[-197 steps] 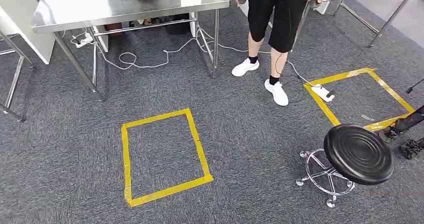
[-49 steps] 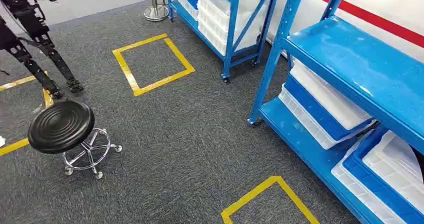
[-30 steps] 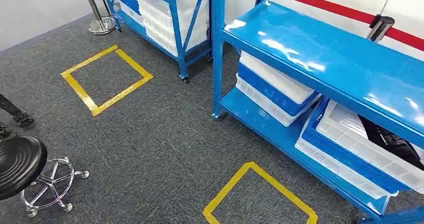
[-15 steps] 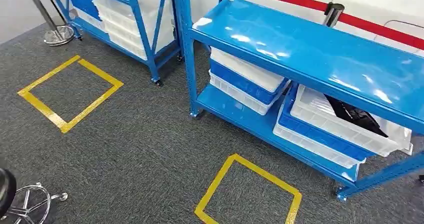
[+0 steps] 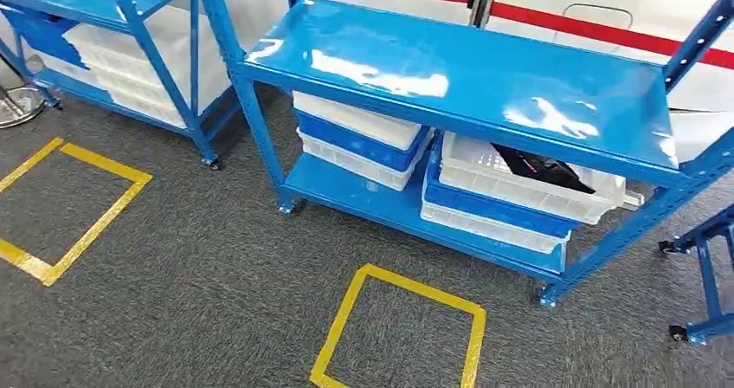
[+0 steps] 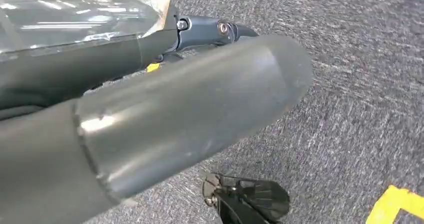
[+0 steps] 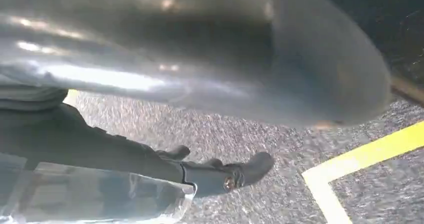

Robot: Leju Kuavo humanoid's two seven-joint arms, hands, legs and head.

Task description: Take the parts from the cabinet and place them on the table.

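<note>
The left robot hand (image 6: pixel 150 129) and right robot hand (image 7: pixel 210 59) hang over the grey carpet (image 5: pixel 208 301); their fingers are apart. Nearest on the carpet lies a yellow tape square (image 5: pixel 333 345). Behind it stands the blue cabinet (image 5: pixel 459 76). Its lower shelf (image 5: pixel 346 193) carries two stacks of white and blue bins. A black part (image 5: pixel 541 167) lies in the top white bin (image 5: pixel 485 176) of the right stack. A second blue cabinet (image 5: pixel 130 7) stands further left
</note>
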